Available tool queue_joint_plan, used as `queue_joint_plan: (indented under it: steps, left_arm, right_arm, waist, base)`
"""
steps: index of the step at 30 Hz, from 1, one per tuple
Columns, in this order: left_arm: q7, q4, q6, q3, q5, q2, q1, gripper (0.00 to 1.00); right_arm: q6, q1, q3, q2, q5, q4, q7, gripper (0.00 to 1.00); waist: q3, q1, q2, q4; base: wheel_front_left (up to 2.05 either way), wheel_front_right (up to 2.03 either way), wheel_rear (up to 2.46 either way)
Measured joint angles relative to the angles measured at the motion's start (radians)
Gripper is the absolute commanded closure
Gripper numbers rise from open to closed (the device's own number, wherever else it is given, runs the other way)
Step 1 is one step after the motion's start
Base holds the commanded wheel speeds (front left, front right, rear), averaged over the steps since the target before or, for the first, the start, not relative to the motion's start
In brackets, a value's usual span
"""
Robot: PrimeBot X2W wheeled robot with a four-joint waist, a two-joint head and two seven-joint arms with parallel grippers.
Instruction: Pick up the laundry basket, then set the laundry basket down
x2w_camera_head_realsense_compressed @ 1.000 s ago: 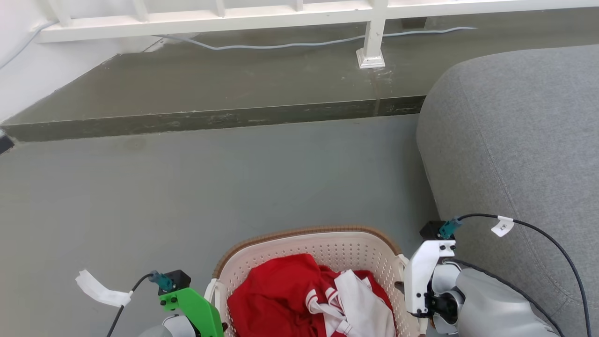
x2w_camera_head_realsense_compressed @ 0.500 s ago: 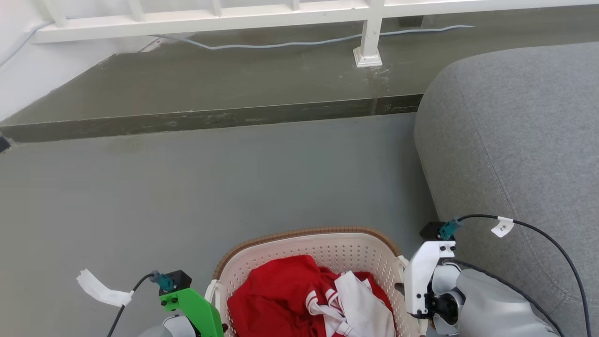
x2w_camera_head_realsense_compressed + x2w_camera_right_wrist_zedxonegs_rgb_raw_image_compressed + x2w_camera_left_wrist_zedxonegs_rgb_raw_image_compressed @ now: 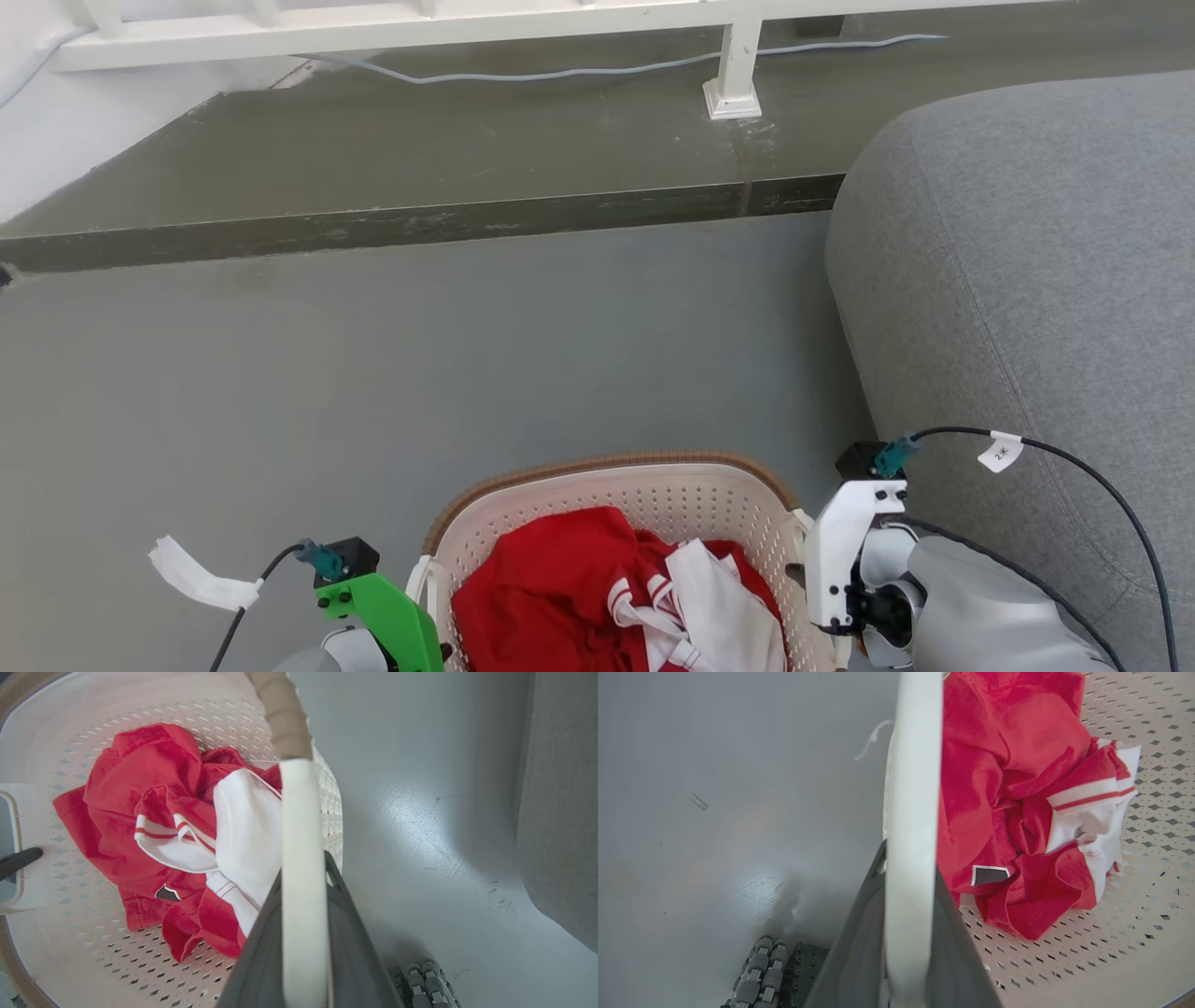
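Head view: laundry basket (image 3: pixel 672 499) at near centre, between the two arms; grey floor (image 3: pixel 467 355) beyond it, grey sofa (image 3: pixel 1027 280) just to its right, raised step (image 3: pixel 420 224) far.
Contents: red garment (image 3: pixel 551 588) bunched with a white-and-red garment (image 3: pixel 728 607), loose in the bottom.
Left side: left pincer (image 3: pixel 909 868) narrow, dark fingers clamped either side of the white left handle (image 3: pixel 913 788).
Right side: right pincer (image 3: pixel 303 868) likewise narrow, closed onto the right handle (image 3: pixel 299 826); brown rim (image 3: pixel 280 714) runs on past it.
Basket height: can't tell for sure if the base is off the floor. The floor looks well below the handles in both wrist views, so probably lifted.
Step in hand: judged as the hold/carry phase, set-down not yet done.
Doing it well: hold both handles at the same height so the basket doesn't tip. Lower both arms together, straight down. Stay clear of the sofa edge on the right. Release only once the base sits flat on the floor, and open both sides at once.
Risk: the handles are thin bars, so the basket could pivot or slide in the grip if one arm leads. The clothes are light and low, unlikely to spill.
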Motion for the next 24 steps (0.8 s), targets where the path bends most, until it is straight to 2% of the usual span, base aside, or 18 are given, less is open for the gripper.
queue_joint_plan:
  steps: [11,24]
  left_arm:
    - [-0.018,-0.007,0.000,-0.004,-0.015,0.007,-0.004,1.00]
    - [-0.082,-0.034,0.000,-0.005,-0.014,0.026,-0.069,1.00]
  right_arm:
    - [0.000,-0.009,0.008,0.000,0.009,-0.002,-0.011,1.00]
    - [0.000,-0.078,0.012,-0.001,0.007,-0.010,-0.077,1.00]
  waist:
    - [0.018,0.0000,0.0000,-0.003]
    - [0.112,0.0001,0.0000,-0.006]
  base:
    - [0.00,0.00,0.00]
    - [0.00,0.00,0.00]
